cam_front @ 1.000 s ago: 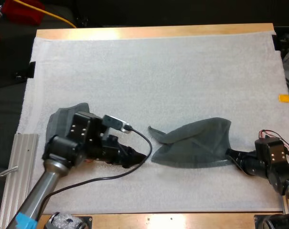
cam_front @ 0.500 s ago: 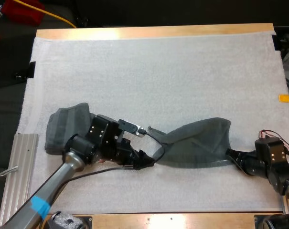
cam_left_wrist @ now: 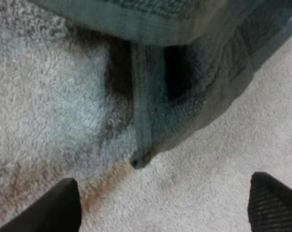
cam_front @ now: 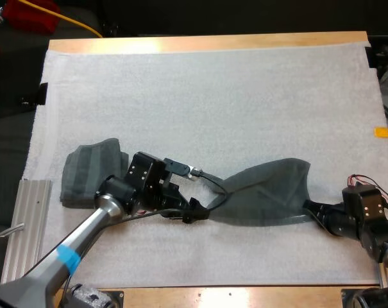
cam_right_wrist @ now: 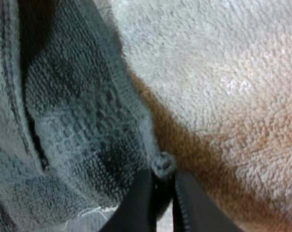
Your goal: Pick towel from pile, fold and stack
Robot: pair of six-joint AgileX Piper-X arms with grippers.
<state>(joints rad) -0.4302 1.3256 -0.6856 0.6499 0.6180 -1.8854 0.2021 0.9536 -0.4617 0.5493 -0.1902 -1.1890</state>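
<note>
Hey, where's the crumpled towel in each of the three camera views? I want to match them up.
High view: the crumpled towel lies on the white mat, toward its near right, between the left gripper and the right gripper.
Left wrist view: its pointed corner lies just ahead of the open left fingers.
Right wrist view: its corner is pinched between the right fingers.
Shared landmark: the white mat under the towel.

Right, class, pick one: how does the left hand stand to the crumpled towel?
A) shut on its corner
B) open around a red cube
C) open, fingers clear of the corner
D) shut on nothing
C: the left hand has its fingers wide apart, and the crumpled towel has its corner ahead of them, touched by neither.
</note>
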